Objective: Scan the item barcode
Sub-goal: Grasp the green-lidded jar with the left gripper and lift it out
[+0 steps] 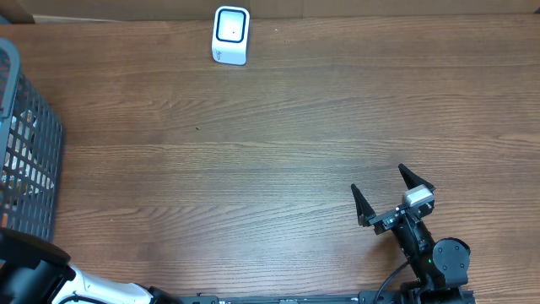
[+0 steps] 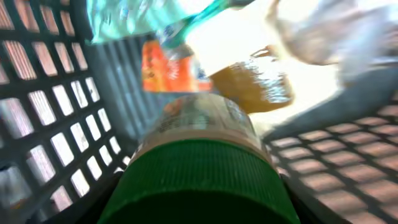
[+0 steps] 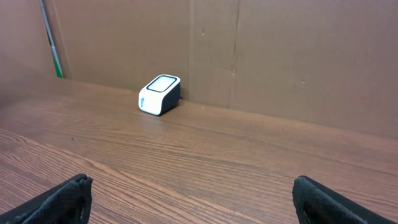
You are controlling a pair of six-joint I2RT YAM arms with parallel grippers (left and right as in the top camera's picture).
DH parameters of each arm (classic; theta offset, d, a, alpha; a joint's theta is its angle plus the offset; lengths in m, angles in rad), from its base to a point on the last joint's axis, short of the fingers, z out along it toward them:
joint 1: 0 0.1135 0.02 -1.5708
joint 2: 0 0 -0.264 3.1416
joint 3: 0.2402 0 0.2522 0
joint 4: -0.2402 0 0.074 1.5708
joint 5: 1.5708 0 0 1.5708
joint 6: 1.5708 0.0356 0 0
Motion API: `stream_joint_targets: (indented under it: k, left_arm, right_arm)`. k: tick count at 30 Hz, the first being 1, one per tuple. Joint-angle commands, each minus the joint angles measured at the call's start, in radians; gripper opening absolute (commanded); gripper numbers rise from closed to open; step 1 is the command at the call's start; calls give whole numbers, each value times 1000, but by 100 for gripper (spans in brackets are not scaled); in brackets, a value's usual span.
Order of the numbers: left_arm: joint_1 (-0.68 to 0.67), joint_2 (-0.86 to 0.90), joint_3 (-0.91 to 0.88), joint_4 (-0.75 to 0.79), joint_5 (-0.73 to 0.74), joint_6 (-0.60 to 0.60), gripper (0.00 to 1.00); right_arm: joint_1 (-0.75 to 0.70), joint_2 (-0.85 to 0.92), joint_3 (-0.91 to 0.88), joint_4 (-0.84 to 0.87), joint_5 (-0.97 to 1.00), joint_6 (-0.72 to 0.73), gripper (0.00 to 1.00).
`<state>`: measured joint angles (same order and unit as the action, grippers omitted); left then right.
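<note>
In the left wrist view a jar with a ribbed green lid (image 2: 199,177) and a pale printed label fills the space between my left gripper's (image 2: 199,208) jaws, which press on both sides of the lid. The jar is inside the grey mesh basket (image 2: 50,124). No barcode shows on it. The white scanner (image 1: 230,35) stands at the table's far edge, and also appears in the right wrist view as the scanner (image 3: 159,94) in front of a cardboard wall. My right gripper (image 1: 392,192) rests open over bare table at the front right, with nothing between its fingers (image 3: 71,196).
The basket (image 1: 34,169) stands at the table's left edge, and my left arm reaches into it from the front left corner. Inside it lie an orange packet (image 2: 165,68), an amber pouch (image 2: 255,81) and teal-printed plastic (image 2: 137,18). Wood table spans between basket and scanner.
</note>
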<state>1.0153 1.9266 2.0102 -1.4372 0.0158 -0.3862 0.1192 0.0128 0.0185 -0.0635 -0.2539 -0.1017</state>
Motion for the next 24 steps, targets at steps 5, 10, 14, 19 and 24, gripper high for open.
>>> stream_joint_targets:
  k: [5, 10, 14, 19, 24]
  left_arm:
    - [-29, -18, 367, -100, 232, 5, 40]
    - [-97, -66, 543, -131, 351, 5, 40]
    - [-186, -139, 591, -130, 401, 6, 40]
    - [-414, -227, 591, -155, 388, 62, 40]
    - [-685, -232, 590, -251, 276, 87, 40]
  right_arm:
    - [-2, -10, -11, 6, 13, 1, 100]
    - [-2, -10, -11, 6, 13, 1, 100]
    - [-2, -10, -11, 6, 13, 1, 100]
    - [-2, -10, -11, 6, 13, 1, 100]
    - [-2, -10, -11, 6, 13, 1, 100]
